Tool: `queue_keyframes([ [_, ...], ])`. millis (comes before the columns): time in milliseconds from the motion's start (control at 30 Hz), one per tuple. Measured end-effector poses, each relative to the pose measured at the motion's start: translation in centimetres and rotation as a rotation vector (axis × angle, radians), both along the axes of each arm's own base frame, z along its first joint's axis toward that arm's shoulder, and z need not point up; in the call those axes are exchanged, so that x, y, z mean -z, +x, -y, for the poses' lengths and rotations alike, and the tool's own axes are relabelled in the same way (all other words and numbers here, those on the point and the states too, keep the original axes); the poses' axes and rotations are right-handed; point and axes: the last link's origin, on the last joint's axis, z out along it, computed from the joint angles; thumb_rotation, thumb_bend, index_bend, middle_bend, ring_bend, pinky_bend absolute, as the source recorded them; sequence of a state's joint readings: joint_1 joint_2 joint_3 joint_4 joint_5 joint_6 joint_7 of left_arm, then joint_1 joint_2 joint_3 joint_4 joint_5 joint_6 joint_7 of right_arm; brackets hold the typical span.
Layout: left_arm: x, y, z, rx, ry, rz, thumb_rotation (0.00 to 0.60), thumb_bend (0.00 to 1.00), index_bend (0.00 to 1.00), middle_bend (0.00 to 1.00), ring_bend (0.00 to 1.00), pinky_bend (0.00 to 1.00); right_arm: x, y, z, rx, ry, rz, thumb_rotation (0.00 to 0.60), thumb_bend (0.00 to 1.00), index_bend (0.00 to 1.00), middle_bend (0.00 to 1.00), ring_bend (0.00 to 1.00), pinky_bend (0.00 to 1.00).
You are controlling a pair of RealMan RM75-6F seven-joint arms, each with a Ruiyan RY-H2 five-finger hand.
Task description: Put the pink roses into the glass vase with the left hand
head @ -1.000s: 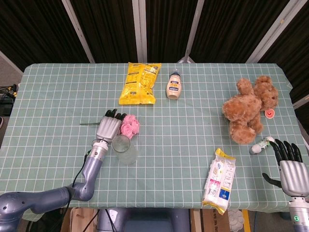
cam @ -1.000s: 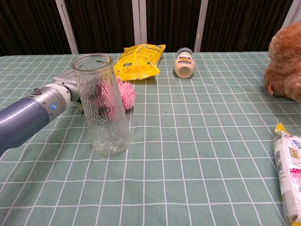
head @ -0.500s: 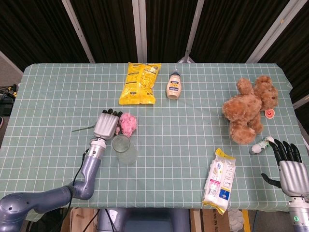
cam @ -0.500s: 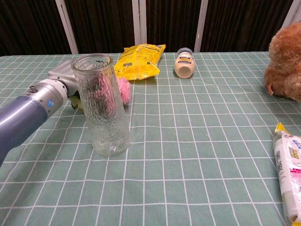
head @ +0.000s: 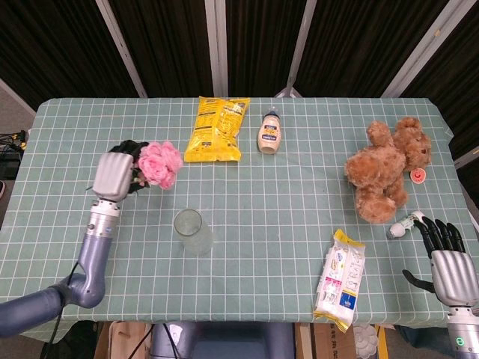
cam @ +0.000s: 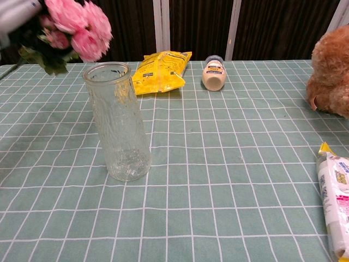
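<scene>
My left hand (head: 114, 175) holds the pink roses (head: 159, 163) up in the air, left of and beyond the glass vase (head: 193, 230). In the chest view the blooms (cam: 76, 26) hang at the top left, above and left of the vase's mouth (cam: 107, 72), with dark green leaves under them. Only a sliver of that hand (cam: 13, 11) shows there at the top left corner. The vase (cam: 117, 123) stands upright and has nothing in it. My right hand (head: 447, 254) hovers above the table's front right edge, fingers apart, holding nothing.
A yellow snack bag (head: 216, 129) and a sauce bottle (head: 270, 133) lie at the back. A brown teddy bear (head: 385, 172) sits at the right, with a small white bottle (head: 405, 224) near it. A wipes pack (head: 340, 279) lies at the front right.
My left hand has lifted the roses off the table and carried them up and to the left, away from the vase. The right hand has barely moved.
</scene>
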State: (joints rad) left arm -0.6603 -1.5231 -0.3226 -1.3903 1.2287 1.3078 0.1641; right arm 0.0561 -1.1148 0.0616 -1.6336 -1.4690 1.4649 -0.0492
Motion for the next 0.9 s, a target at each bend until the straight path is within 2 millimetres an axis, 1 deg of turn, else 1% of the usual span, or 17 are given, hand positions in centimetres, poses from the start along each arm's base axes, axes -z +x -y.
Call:
queue_keyframes([
  [67,-2.0,-0.3,0.3,0.019,0.017,0.072,0.6,0.44,0.34,0.39,0.29,0.42,0.0,0.0,0.0,-0.001,0.002,0.002,0.6,0.17,0.12,0.11,0.04,0.0],
  [100,-3.3,-0.4,0.6,0.034,0.025,0.121,0.6,0.44,0.34,0.39,0.29,0.42,0.1,0.1,0.0,-0.002,0.003,0.002,0.6,0.17,0.12,0.11,0.04,0.0],
  [200,-6.3,-0.3,1.5,0.075,0.031,0.247,0.6,0.44,0.34,0.4,0.29,0.42,0.1,0.1,0.0,-0.004,0.005,0.003,0.6,0.17,0.12,0.11,0.04,0.0],
  [300,-8.7,0.7,2.4,0.123,0.018,0.357,0.6,0.44,0.34,0.4,0.29,0.42,0.2,0.2,0.0,-0.007,0.007,0.006,0.6,0.17,0.12,0.11,0.04,0.0],
  [400,-10.2,2.4,3.6,0.188,-0.016,0.482,0.6,0.44,0.34,0.4,0.29,0.42,0.2,0.2,0.0,-0.008,0.007,0.007,0.6,0.17,0.12,0.11,0.04,0.0],
  [600,-12.1,6.4,6.2,0.332,-0.116,0.729,0.6,0.44,0.34,0.4,0.3,0.42,0.0,0.1,0.0,-0.009,0.0,0.014,0.6,0.17,0.12,0.11,0.04,0.0],
  [667,-12.4,7.6,7.0,0.367,-0.15,0.794,0.6,0.44,0.34,0.4,0.3,0.42,-0.2,0.1,0.0,-0.009,-0.004,0.018,0.6,0.17,0.12,0.11,0.04,0.0],
  [800,-12.5,9.9,8.4,0.425,-0.231,0.936,0.6,0.44,0.34,0.4,0.3,0.42,-0.5,0.1,-0.1,-0.009,-0.015,0.027,0.6,0.17,0.12,0.11,0.04,0.0],
  [900,-11.7,11.2,8.9,0.436,-0.288,0.991,0.6,0.44,0.34,0.4,0.3,0.41,-0.8,0.0,-0.2,-0.009,-0.023,0.033,0.6,0.17,0.12,0.11,0.04,0.0],
])
